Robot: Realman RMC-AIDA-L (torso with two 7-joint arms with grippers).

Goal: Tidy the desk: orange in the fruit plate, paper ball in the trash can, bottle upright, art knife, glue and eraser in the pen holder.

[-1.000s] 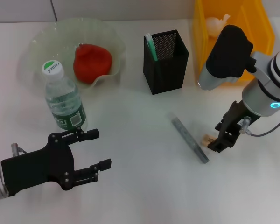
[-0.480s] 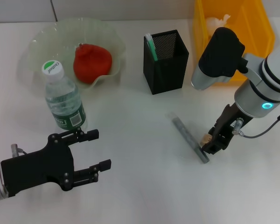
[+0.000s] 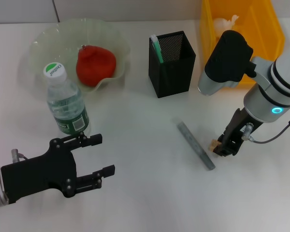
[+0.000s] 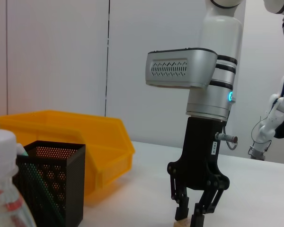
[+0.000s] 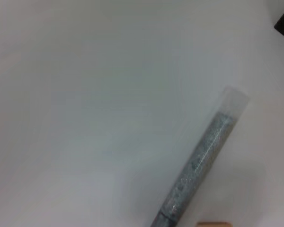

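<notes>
My right gripper (image 3: 222, 149) is down at the table, open with a narrow gap, and its fingertips (image 4: 182, 210) stand just over the small tan eraser (image 3: 213, 143). The eraser lies on the table beside the grey glue stick (image 3: 196, 145), which also shows in the right wrist view (image 5: 203, 161). A green-and-white art knife (image 3: 157, 47) stands in the black mesh pen holder (image 3: 173, 65). The orange (image 3: 95, 65) sits in the pale fruit plate (image 3: 43, 46). The bottle (image 3: 66, 101) stands upright. A paper ball (image 3: 225, 21) lies in the yellow trash can (image 3: 273, 29). My left gripper (image 3: 97, 157) hovers open near the bottle.
The trash can (image 4: 85, 142) and pen holder (image 4: 52, 184) stand close behind my right arm. White table surface stretches across the front middle between the two arms.
My right gripper shifted slightly left toward the glue stick and came down a little. The eraser, glue stick and left arm have not moved.
</notes>
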